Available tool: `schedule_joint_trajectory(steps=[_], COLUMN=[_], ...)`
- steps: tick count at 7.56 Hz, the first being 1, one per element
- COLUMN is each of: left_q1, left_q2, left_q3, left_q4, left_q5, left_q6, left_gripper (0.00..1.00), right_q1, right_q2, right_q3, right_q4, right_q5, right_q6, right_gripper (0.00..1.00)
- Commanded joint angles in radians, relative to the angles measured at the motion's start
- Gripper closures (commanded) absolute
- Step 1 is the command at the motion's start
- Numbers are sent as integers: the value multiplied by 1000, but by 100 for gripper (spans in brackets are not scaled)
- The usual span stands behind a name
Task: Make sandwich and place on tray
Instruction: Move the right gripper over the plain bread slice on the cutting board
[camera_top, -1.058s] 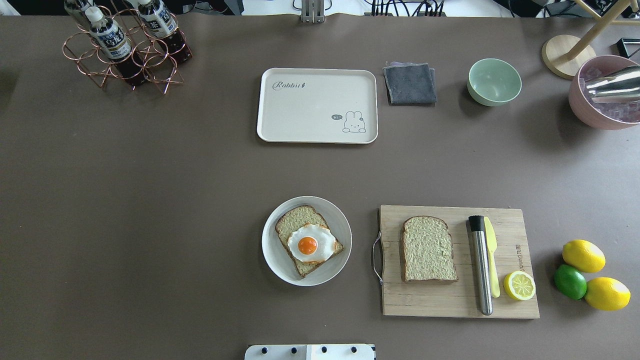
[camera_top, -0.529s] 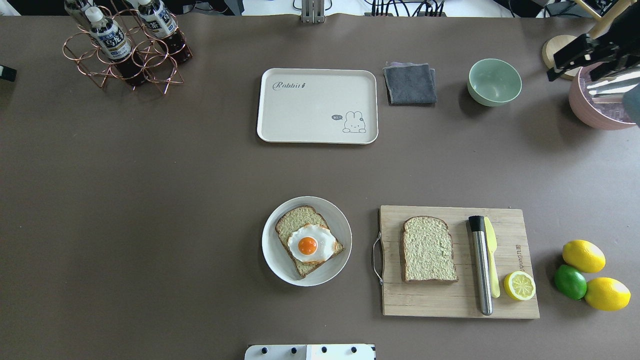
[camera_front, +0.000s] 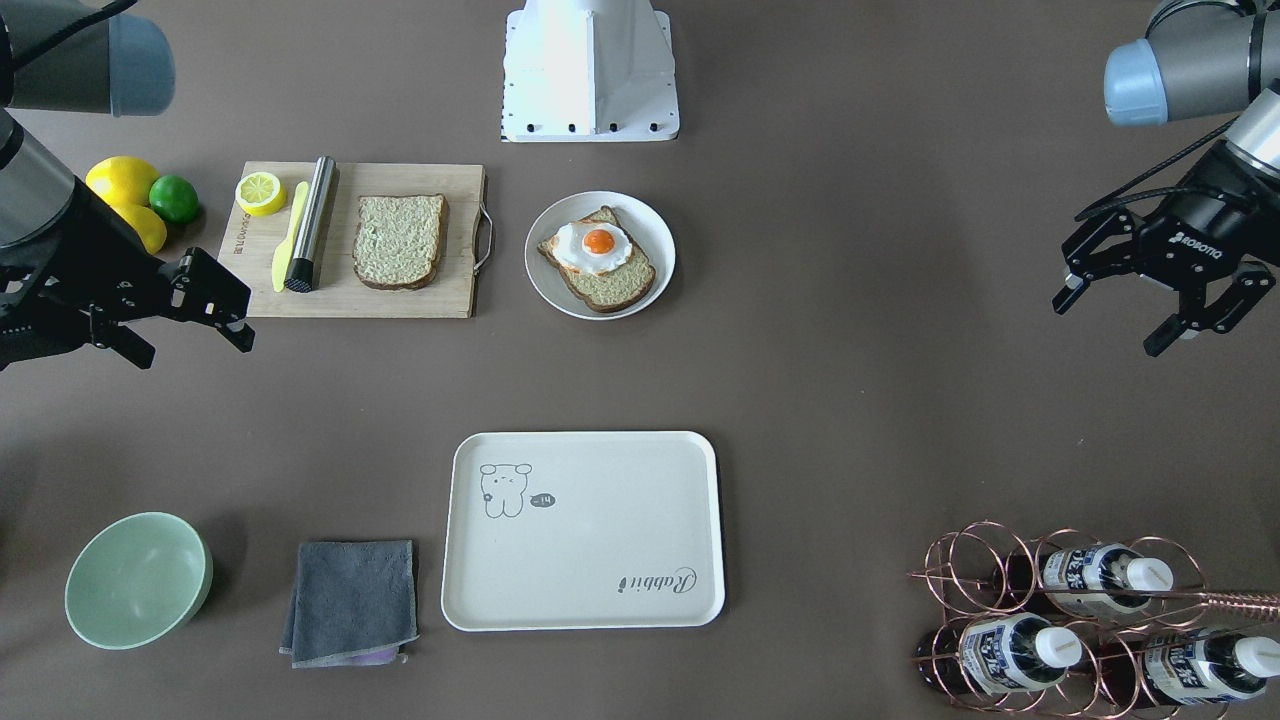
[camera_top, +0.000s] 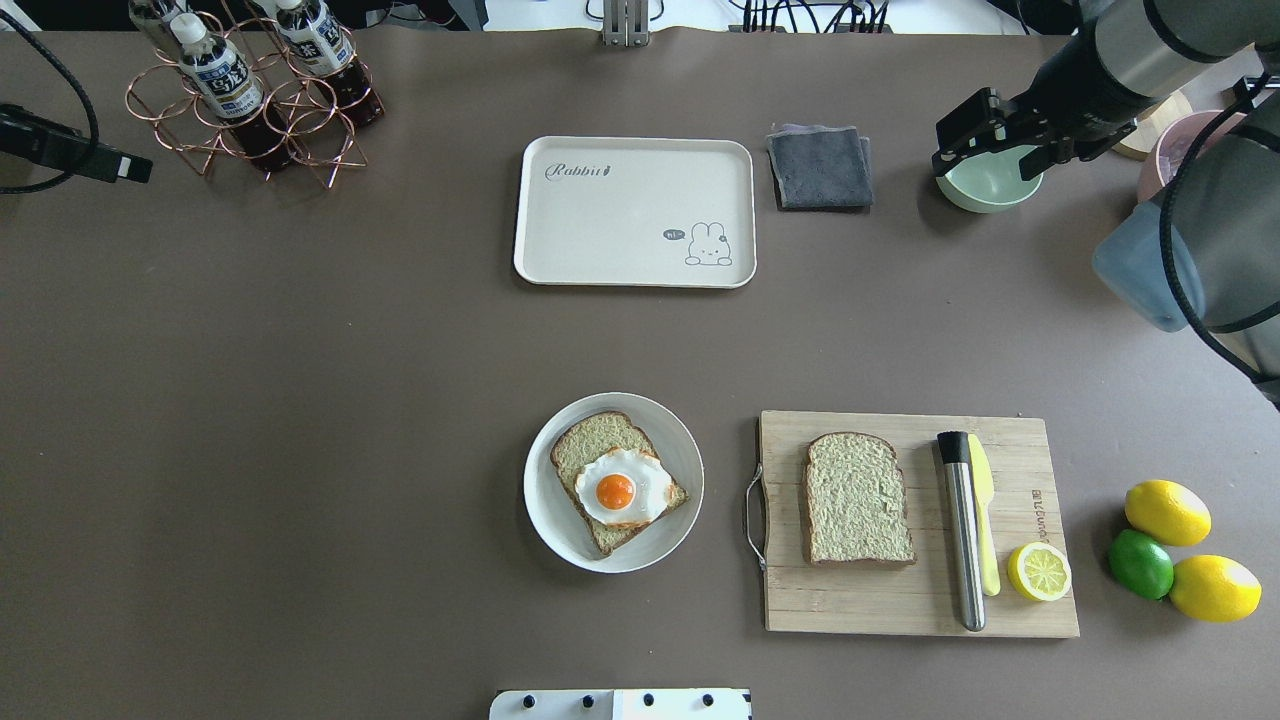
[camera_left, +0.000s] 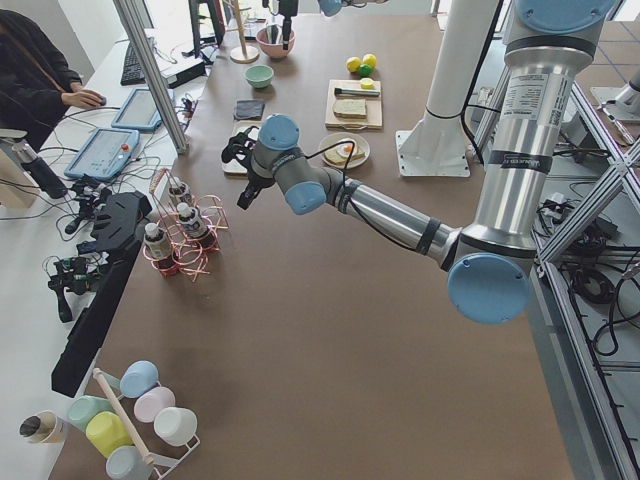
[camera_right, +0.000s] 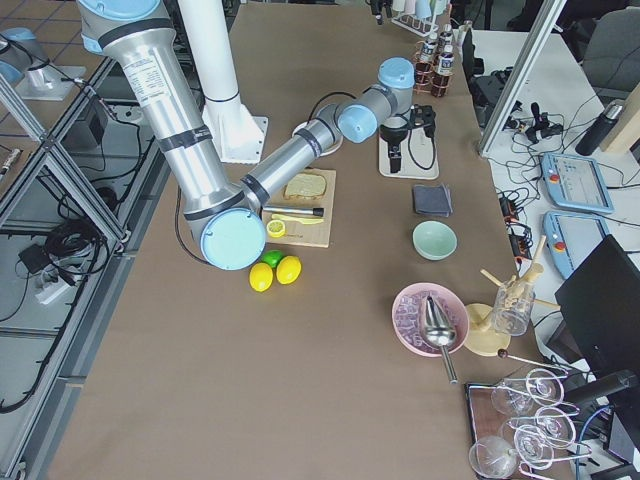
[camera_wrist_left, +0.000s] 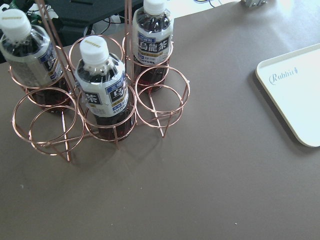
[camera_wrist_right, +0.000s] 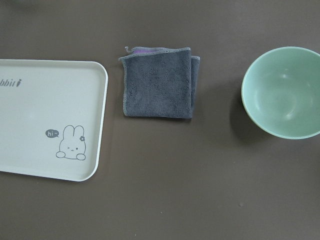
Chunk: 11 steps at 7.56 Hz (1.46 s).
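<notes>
- Bread slice (camera_top: 590, 445) topped with fried egg (camera_top: 628, 487) lies on round white plate (camera_top: 548, 515); second slice (camera_top: 858, 497) on wooden cutting board (camera_top: 880, 605) at its 3 o'clock.
- Cream-white tray (camera_top: 620, 215) sits at plate's 12 o'clock.
- Spread, holding nothing: right gripper (camera_front: 198, 350) at tray's 3 o'clock, left gripper (camera_front: 1108, 325) at its 9 o'clock.

A robotics lab: two arms (camera_left: 400, 215) on a white pedestal (camera_front: 588, 70) at the table's robot-side edge, with aluminium posts (camera_left: 150, 80), teach pendants (camera_right: 567, 180) and an operator (camera_left: 35, 70) beyond the opposite edge.
</notes>
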Motion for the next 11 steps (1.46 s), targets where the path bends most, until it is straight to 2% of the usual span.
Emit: schedule_joint_trajectory(steps=[1,2,4,5,6,8,9,10,11], left_q1=[37,44,64,66,75,97,103,103,124], left_q2=[-55,-43,-23,-24,-21,-26,-43,-64,-69], left_q3=[67,64,76,67,65,62,62,71,68], left_q4=[-59,-142,-172,-169,-161,-169,-161,-157,-163], left_q5=[-22,0,34,33,22,22,25,22,27], left_q6=[-137,-149,-194,-197,-262,-319,-365,-456,-474], left_gripper=[2,2,2,2,2,2,2,2,2], right_q1=[-80,-109,-181,-212,-239,-264,-305,-362,-399], right_q2=[-8,-25,-111,-158,-218,-280,-341,-423,-441], right_q3=[2,13,86,137,177,194,203,197,194], right_q4=[113,153,254,256,258,258,321,471,513], right_q5=[-52,-53,-58,-58,-56,-65,-125,-195,-225], right_q6=[65,90,257,343,348,352,359,412,466], right_gripper=[0,0,0,0,0,0,0,0,0])
